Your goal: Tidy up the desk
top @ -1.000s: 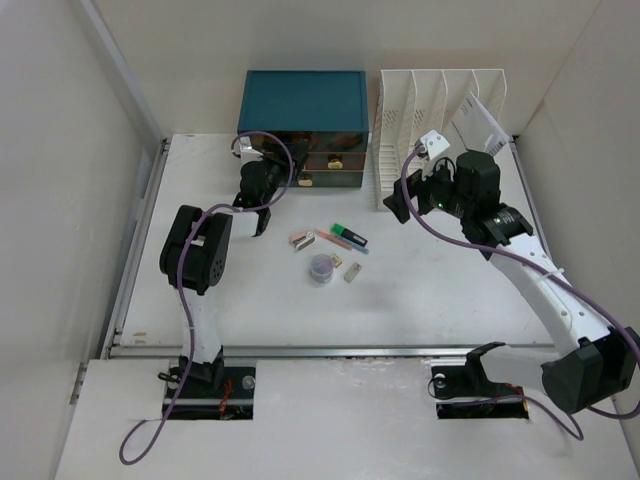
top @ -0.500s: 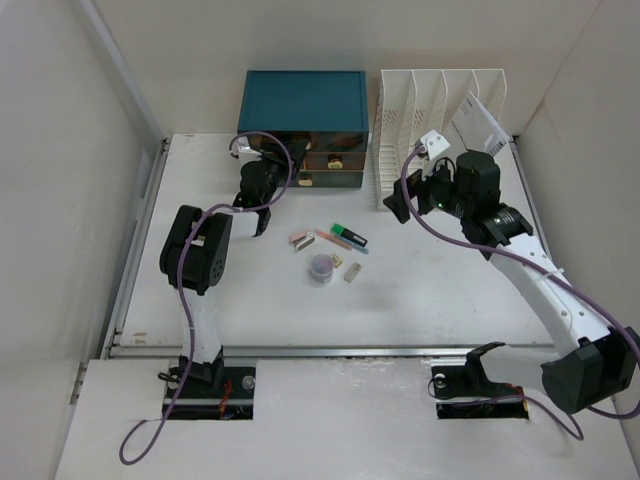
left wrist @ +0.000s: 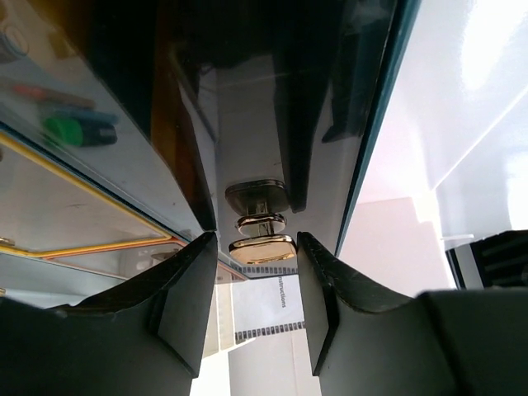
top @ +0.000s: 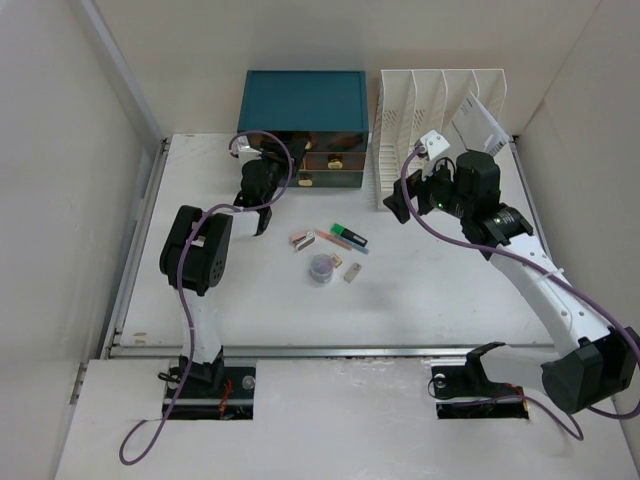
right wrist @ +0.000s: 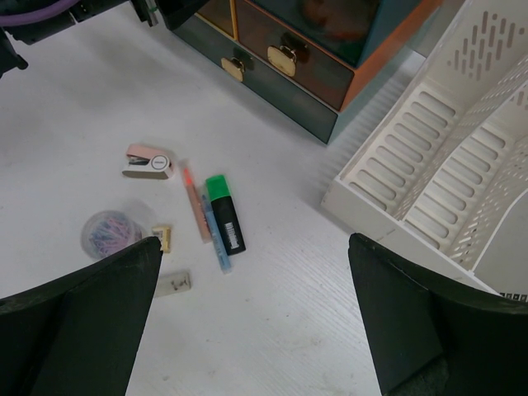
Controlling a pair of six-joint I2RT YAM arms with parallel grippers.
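The white desk (top: 450, 290) carries a teal drawer box (top: 300, 100) at the back. My left gripper (top: 268, 158) is at the box's top drawer front. In the left wrist view its fingers (left wrist: 257, 241) stand apart on either side of a gold drawer knob (left wrist: 261, 247), with a small gap on the left side. My right gripper (top: 398, 208) hangs wide open and empty above the desk (right wrist: 272, 330), next to the white file rack (top: 420, 110). A pink stapler (right wrist: 148, 162), a green-capped marker (right wrist: 224, 214) and a jar of paper clips (right wrist: 111, 233) lie mid-desk.
An orange pen (right wrist: 194, 202), a blue pen (right wrist: 214, 239), a small yellow sharpener (right wrist: 162, 238) and a grey eraser (right wrist: 172, 284) lie by the marker. A sheet of paper (top: 485, 120) stands in the rack. A metal rail (top: 300, 350) runs along the near edge. Walls close in on both sides.
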